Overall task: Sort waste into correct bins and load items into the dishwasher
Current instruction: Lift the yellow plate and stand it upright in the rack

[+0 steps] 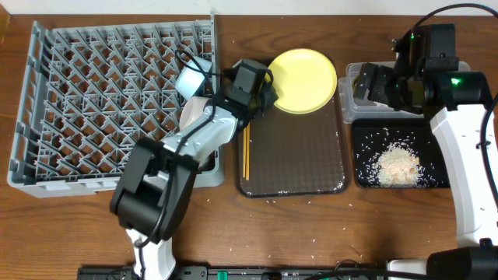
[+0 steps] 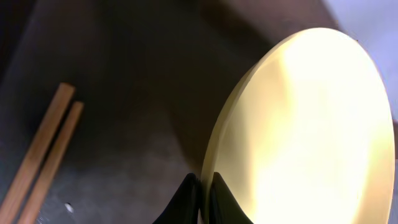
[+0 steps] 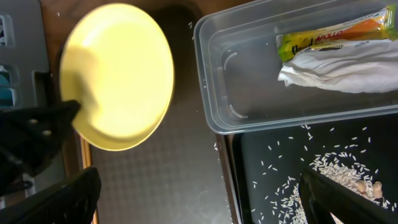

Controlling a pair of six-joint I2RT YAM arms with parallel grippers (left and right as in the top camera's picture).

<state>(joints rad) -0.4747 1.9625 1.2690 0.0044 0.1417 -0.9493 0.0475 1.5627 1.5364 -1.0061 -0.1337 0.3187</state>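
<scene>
Left jaws pinch yellow plate (image 2: 311,137) rim | right jaws wide apart, empty | plate round, plain, bare

The only writing that can be read is on the yellow-green snack wrapper (image 3: 336,37). It lies in the clear plastic tub (image 3: 214,74) toward two o'clock in the right wrist view, just above the crumpled white napkin (image 3: 342,71). Red capitals on the wrapper's yellow-to-orange band appear to read "APOLLO". A darker, slanted word just at nine o'clock of those capitals is too blurred to make out. Smaller print beneath the capitals is illegible.
</scene>
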